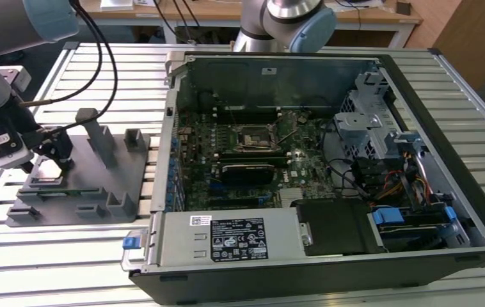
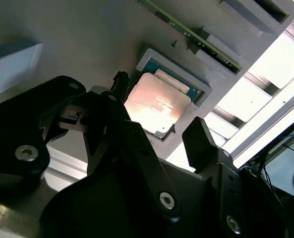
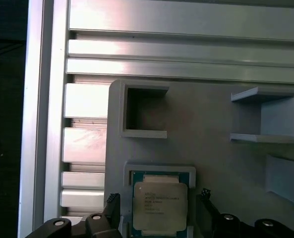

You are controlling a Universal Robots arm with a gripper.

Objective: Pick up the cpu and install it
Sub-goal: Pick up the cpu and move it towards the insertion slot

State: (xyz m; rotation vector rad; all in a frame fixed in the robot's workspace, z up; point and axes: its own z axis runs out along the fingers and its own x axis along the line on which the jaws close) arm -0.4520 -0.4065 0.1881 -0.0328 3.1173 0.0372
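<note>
silvery cpu [image 3: 159,206] still sits in grey holder [image 1: 97,185], exterior view's left. gripper [image 2: 159,106] low over it, fingers [image 2: 201,141] spread either side, not touching. socket [image 1: 254,137] looks empty. pickup + install both left.

Carrier: ribbed aluminium worktop [image 1: 55,268], built of parallel slats. Directly on it, toward the edge at the exterior view's left: grey fixture plate [image 1: 80,192] with raised posts and open pockets, lying flat. Just beside the plate, filling the middle and extending toward the edge at the exterior view's right: open black computer case [image 1: 311,278], laid on its side. Seated flat in one framed pocket of the plate: cpu [image 3: 160,206], metal top up.
</note>
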